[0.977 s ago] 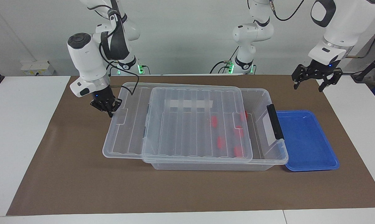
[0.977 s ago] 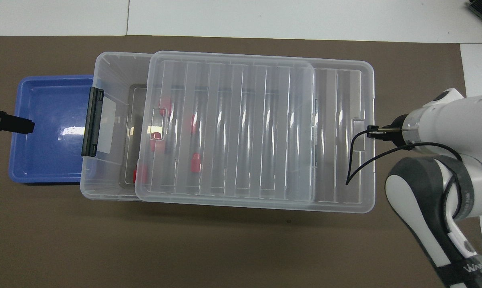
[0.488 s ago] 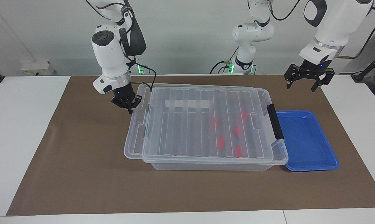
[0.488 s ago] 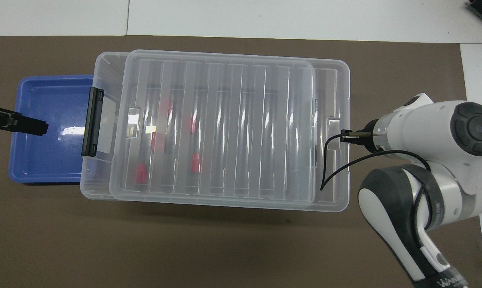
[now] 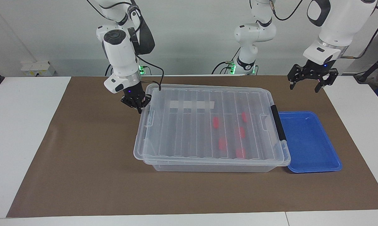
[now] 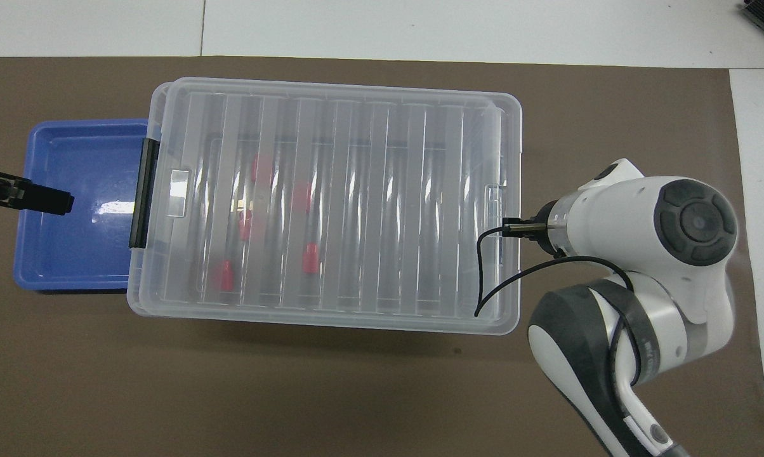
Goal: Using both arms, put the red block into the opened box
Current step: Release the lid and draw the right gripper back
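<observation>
The clear box (image 5: pixel 207 168) stands mid-mat with its ribbed lid (image 5: pixel 189 131) lying almost fully over it. Several red blocks (image 5: pixel 222 142) show through the lid (image 6: pixel 356 190), inside the box toward the left arm's end. Seen from above, several such red blocks lie on the box floor. My right gripper (image 5: pixel 138 105) is shut, its tips at the lid's end rim toward the right arm's end, and shows from above as the right gripper (image 6: pixel 515 225). My left gripper (image 5: pixel 305 82) hangs open and empty in the air. From above, the left gripper (image 6: pixel 49 200) is over the blue tray.
A shallow blue tray (image 5: pixel 308 141) sits against the box's latch end, toward the left arm's end of the table. A black latch (image 5: pixel 277 122) runs along that end of the box. A thin black cable (image 6: pixel 483 273) from the right wrist hangs over the lid. Brown mat (image 5: pixel 82 175) surrounds everything.
The right gripper has travelled toward the left arm's end with the lid, which slid from partly off to nearly covering the box. The left gripper shifted slightly and stays open.
</observation>
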You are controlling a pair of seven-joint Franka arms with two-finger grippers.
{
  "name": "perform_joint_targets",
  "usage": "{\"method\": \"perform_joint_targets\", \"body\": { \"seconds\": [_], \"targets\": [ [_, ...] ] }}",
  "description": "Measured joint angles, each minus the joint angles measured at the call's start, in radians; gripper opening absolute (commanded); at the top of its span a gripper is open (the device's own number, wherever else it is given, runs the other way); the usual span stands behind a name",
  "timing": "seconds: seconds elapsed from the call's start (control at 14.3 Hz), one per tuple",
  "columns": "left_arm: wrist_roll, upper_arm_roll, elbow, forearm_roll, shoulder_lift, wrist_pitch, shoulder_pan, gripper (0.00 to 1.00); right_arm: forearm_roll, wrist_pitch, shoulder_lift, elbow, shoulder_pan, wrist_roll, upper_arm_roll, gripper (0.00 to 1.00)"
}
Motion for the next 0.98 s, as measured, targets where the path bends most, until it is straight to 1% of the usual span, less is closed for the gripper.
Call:
{"method": "perform_joint_targets", "body": {
  "seconds": [0.14, 0.28, 0.42, 0.63, 0.7, 0.77, 0.84, 0.98],
  "targets": [
    [-0.007, 0.002, 0.004, 0.000, 0.000, 0.000, 0.001, 1.00, 0.000, 0.000, 0.000, 0.000, 0.012, 0.006, 0.000, 0.00],
    [-0.007, 0.004, 0.027, 0.000, 0.005, -0.028, 0.001, 1.00, 0.000, 0.001, 0.000, 0.000, 0.014, 0.007, 0.000, 0.00],
    [-0.007, 0.003, 0.067, -0.001, 0.029, -0.074, 0.000, 1.00, 0.001, 0.001, -0.001, 0.005, 0.010, 0.007, -0.002, 0.00],
    [-0.008, 0.001, 0.075, -0.002, 0.057, -0.088, 0.000, 1.00, 0.001, -0.024, -0.017, 0.013, -0.020, 0.008, -0.010, 0.00],
    [-0.009, 0.002, 0.075, -0.002, 0.060, -0.090, 0.000, 1.00, 0.001, -0.045, -0.028, 0.014, -0.038, 0.008, -0.011, 0.27],
    [-0.009, 0.003, 0.075, -0.002, 0.059, -0.094, 0.000, 1.00, 0.001, -0.068, -0.041, 0.015, -0.058, 0.008, -0.012, 0.98],
    [-0.009, 0.004, 0.075, -0.002, 0.059, -0.096, 0.001, 1.00, 0.001, -0.093, -0.056, 0.015, -0.084, 0.008, -0.012, 1.00],
    [-0.009, 0.006, 0.075, -0.002, 0.056, -0.096, 0.002, 1.00, 0.000, -0.122, -0.082, 0.015, -0.143, 0.008, -0.015, 1.00]
  ]
}}
